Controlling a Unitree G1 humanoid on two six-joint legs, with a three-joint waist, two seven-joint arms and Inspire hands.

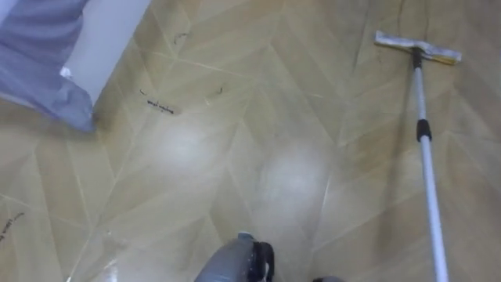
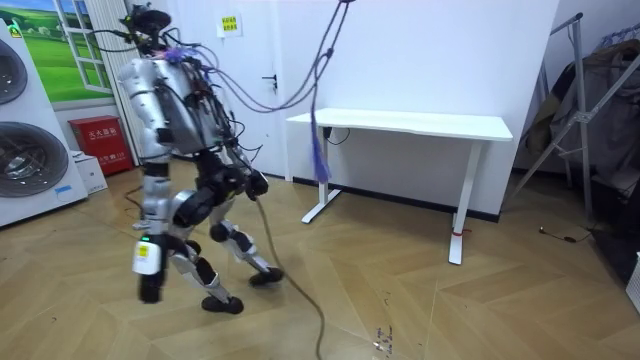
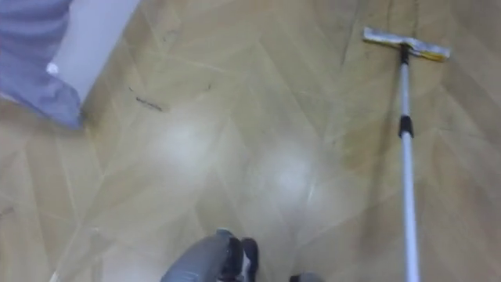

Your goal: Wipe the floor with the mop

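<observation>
A mop lies ahead on the wooden floor, to my right. Its flat head (image 1: 416, 48) is at the top right, and its silver pole (image 1: 427, 164) runs back to the bottom edge, where its near end is cut off. A small pale piece low on the floor in the room view may be the mop head (image 2: 381, 340). There I stand left of the white table, bent forward in mid-stride, facing the room view's right. My right hand (image 2: 149, 288) hangs low at the side nearer the camera. My left hand (image 2: 254, 183) is in front of my hips.
A blue-grey cloth (image 1: 43, 59) shows at my front left. Dark scuff marks (image 1: 160, 106) show on the floor. Washing machines (image 2: 25, 150) and a red box (image 2: 100, 140) stand behind me, and a drying rack (image 2: 590, 110) is at the far right.
</observation>
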